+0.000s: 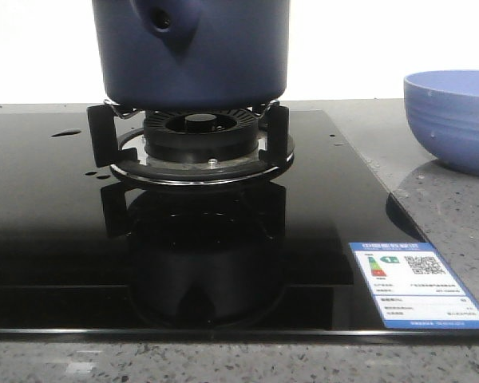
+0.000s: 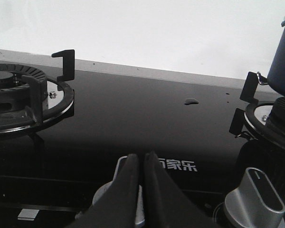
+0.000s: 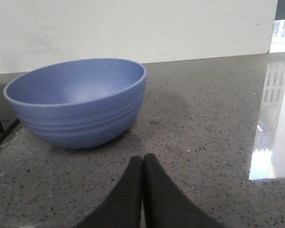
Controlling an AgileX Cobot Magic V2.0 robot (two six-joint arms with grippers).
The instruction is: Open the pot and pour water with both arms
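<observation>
The dark navy pot [image 1: 191, 52] stands on the burner grate [image 1: 190, 140] of the black glass hob; its handle lug with a round hole faces me. Its top is cut off in the front view, so no lid shows. In the left wrist view the pot's side [image 2: 281, 57] shows at the far right edge. My left gripper [image 2: 142, 159] is shut and empty, low over the hob's front by a silver knob. My right gripper [image 3: 143, 160] is shut and empty over the grey counter, short of the periwinkle bowl [image 3: 78, 99]. A water drop [image 2: 191, 100] lies on the glass.
The periwinkle bowl [image 1: 455, 120] stands on the counter right of the hob. A second burner [image 2: 19, 97] lies to the left. Two silver knobs [image 2: 254, 202] sit at the hob's front. An energy label [image 1: 415, 291] is stuck on the hob's front right corner.
</observation>
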